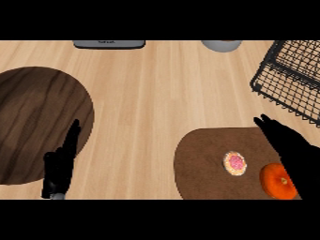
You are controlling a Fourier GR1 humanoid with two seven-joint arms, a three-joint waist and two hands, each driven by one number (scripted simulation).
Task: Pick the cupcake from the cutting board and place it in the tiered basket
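Brown rounded wooden cutting board (204, 159) sat at the lower right of the light wood counter (162, 93), and the little cupcake with pink frosting (235, 163) was on it, roughly in the middle. A round orange fruit (277, 181) was on the same board just to the right of the cupcake, close but not touching it as far as I could see.

The black right hand (295, 151) was stretched out over the right side of the board with its fingers straight and together, pointing away from the robot, nothing in it. It overlapped the orange's edge, but I honestly couldn't tell if it was touching it. The cupcake was clear of that hand, just off to its left.

The black wire tiered basket (297, 79) was up in the far right corner, well apart from the cupcake.

The black left hand (62, 161) rested at the lower left, fingers straight up and empty, over the right rim of a big dark oval wooden slab (24, 122).

At the far edge were a grey flat appliance (109, 44) and a grey round container (222, 45), both cut off.
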